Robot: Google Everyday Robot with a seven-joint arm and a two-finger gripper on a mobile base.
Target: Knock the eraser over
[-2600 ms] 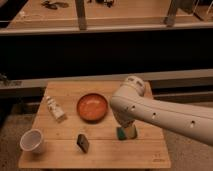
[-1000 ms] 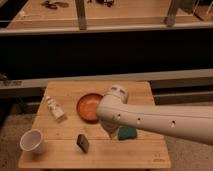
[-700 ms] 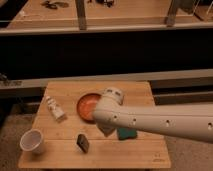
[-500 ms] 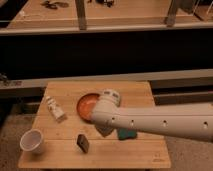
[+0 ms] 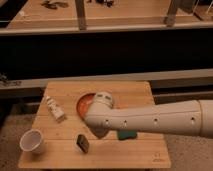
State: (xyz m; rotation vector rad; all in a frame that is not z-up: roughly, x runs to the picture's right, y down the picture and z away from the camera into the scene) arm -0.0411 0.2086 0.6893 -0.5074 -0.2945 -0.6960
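End effector (image 5: 100, 132) beside eraser (image 5: 82, 142)

The cup (image 5: 32, 141) is sitting at the front left of the surface (image 5: 135, 95), with the eraser (image 5: 82, 143) to its right. A bottle (image 5: 55, 108) is lying behind them, left of the bowl (image 5: 85, 104). The gripper (image 5: 100, 132) is hanging between the eraser and the sponge (image 5: 126, 135).

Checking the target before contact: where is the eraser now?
In the camera view the eraser sits near the front edge of the table, between the white cup at left and the gripper just to its upper right.
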